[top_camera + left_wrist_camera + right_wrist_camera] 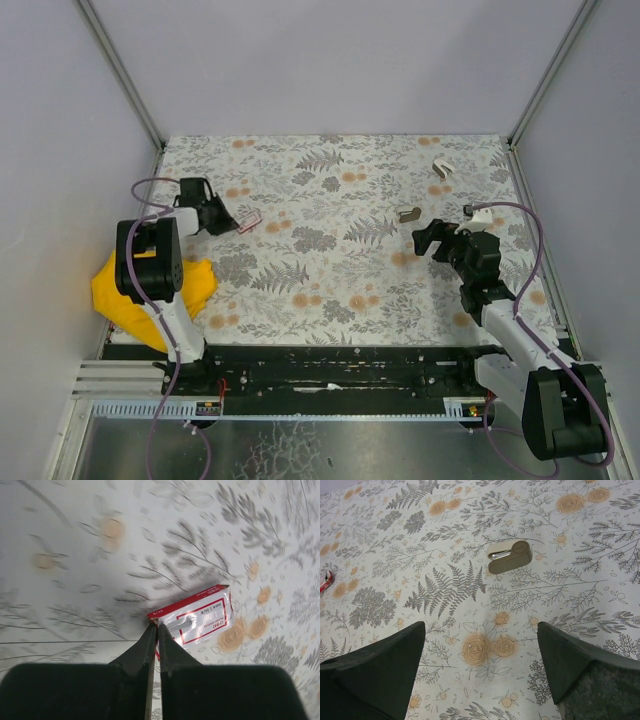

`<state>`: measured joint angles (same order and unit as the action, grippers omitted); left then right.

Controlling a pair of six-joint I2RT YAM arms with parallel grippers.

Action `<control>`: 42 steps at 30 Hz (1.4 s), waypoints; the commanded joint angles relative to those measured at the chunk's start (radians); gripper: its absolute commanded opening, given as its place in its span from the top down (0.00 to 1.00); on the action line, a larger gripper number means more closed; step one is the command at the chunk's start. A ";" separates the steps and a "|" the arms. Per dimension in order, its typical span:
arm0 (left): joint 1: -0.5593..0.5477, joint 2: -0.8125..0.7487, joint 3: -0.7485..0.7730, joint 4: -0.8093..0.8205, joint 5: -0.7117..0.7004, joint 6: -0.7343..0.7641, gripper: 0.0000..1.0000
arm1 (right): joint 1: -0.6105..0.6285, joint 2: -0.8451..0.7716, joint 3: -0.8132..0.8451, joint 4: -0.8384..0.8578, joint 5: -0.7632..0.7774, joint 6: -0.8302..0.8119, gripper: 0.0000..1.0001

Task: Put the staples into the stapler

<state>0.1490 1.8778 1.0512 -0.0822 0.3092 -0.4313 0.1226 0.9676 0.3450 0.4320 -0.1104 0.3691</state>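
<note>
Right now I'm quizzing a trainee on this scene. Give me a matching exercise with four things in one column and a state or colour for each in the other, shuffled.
Things:
1. left gripper
2. right gripper
3. stapler
4. staples

States or colours:
A. open wide
B. red-and-white carton
C. shut, tips at the carton's corner
D. tan

Pairs: 1-C, 2-A, 3-D, 4-B

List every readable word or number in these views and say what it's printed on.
"24/6": red print on the staples carton.
Other lines on the carton: too small and blurred to read.
No text shows on the stapler.
</note>
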 commanded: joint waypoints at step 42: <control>-0.685 -0.546 -0.650 0.352 -0.047 -0.307 1.00 | 0.387 0.783 0.190 0.256 -0.654 0.639 0.65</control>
<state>-0.5201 1.3453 0.4263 0.1253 0.2829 -0.7074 0.4606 1.6886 0.5037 0.5182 -0.7101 0.9257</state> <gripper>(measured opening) 0.007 0.360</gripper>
